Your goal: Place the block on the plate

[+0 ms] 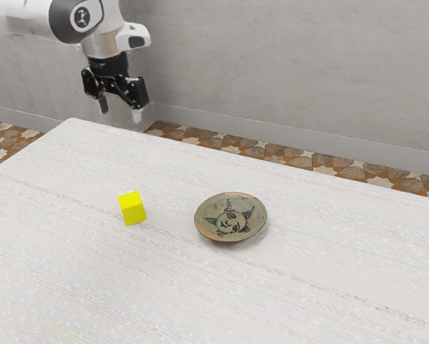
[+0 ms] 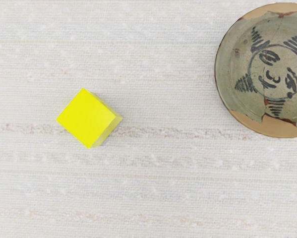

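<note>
High over the table's far edge in the exterior view, my gripper (image 1: pixel 120 113) stands open, its two fingers apart and nothing between them. A yellow block (image 1: pixel 132 208) rests on the table, well below the hand and toward the camera. The decorated greenish plate (image 1: pixel 230 216) lies flat beside it, toward the exterior view's right, with a gap between the two. In the wrist view the yellow block (image 2: pixel 87 118) shows its top face, turned at an angle, and the plate (image 2: pixel 242 106) is partly cut off by the picture's edge.
The white table (image 1: pixel 164 287) extends around the block and plate. Behind it are a patterned tile floor (image 1: pixel 271 152) and a grey wall (image 1: pixel 286 64).
</note>
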{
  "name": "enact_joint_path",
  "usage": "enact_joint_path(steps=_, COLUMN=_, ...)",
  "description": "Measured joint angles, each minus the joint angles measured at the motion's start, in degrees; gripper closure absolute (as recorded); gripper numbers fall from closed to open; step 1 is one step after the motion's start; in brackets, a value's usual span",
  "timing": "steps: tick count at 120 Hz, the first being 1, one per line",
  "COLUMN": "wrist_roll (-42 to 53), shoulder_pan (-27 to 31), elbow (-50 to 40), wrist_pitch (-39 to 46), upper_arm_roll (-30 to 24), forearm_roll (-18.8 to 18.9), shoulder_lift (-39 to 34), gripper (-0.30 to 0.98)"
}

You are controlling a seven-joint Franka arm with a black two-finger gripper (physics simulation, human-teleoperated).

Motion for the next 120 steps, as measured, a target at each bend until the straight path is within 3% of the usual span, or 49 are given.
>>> enact_joint_path(steps=22, wrist_roll=-0.1, shoulder_pan=-0.6, elbow=0.2, wrist_pitch=-2.1, upper_arm_roll=1.2, forearm_roll=0.8, shoulder_lift=0.9, gripper=0.00)
enact_joint_path(steps=36, wrist_roll=-3.3, shoulder_pan=4.0, elbow=0.0, wrist_pitch=-0.8, upper_arm_roll=2.4, forearm_roll=0.1, shoulder_lift=6.0, gripper=0.00)
enact_joint_path(steps=63, wrist_roll=-14.2, shoulder_pan=9.3, elbow=-0.5, wrist_pitch=7.9, upper_arm_roll=3.4, forearm_roll=-4.3, shoulder_lift=17.7, gripper=0.00)
enact_joint_path(steps=120, wrist_roll=-41.8, shoulder_pan=9.1, elbow=-9.3, wrist_pitch=27.1, upper_arm_roll=3.4, forearm_roll=-8.9, shoulder_lift=23.8, gripper=0.00)
